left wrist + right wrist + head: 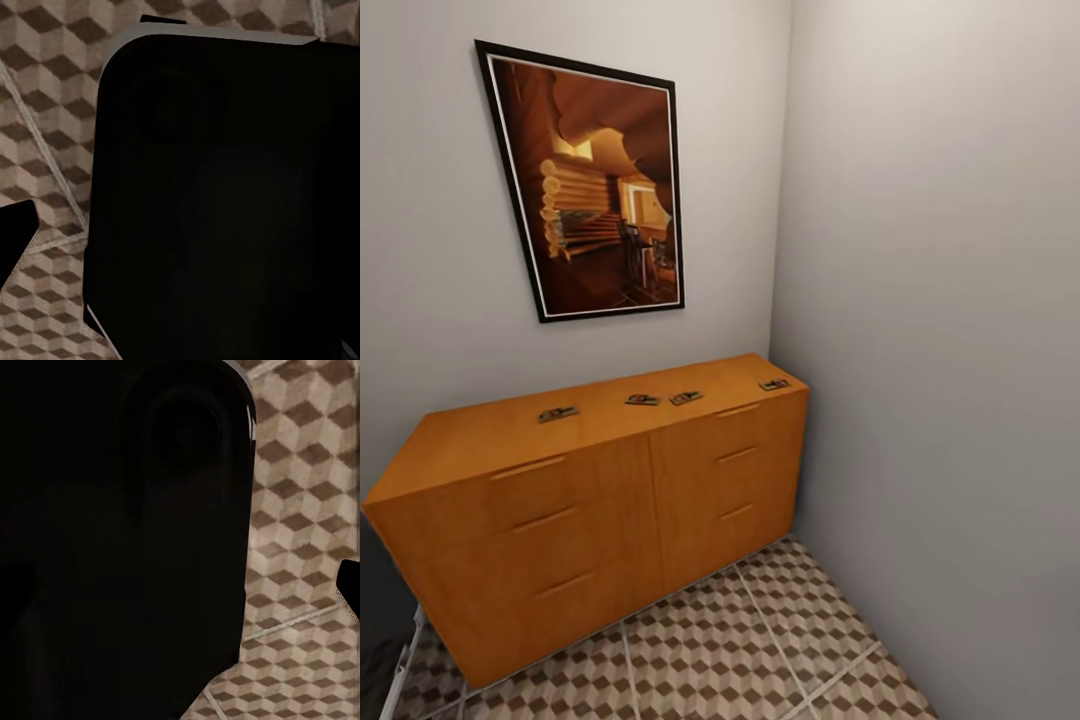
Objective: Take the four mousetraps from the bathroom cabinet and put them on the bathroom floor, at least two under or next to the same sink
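Left gripper: my left wrist camera looks down past a black part of the robot's body (225, 195) at the bathroom floor (45, 112); I cannot tell whether the fingers are spread or closed.
Cabinet: the orange-brown cabinet (590, 510) stands against the far wall under a framed picture (588, 180), its right end close to the right-hand wall (940, 300).
Mousetraps: all four lie on the cabinet top, none on the tiles yet. Left trap (558, 413) sits apart; middle pair (642, 400), (685, 397) lie near each other; right trap (774, 384) lies near the front right corner.
Long axis: each board seems to lie roughly along the cabinet's length, slightly skewed; too small to tell which end is which.
Risks: I judge the right trap hardest, as the wall may crowd my arm. Flat boards could slide away or off the edge if I pinch badly.
Right gripper: same dark body view (120, 540); finger state untellable.
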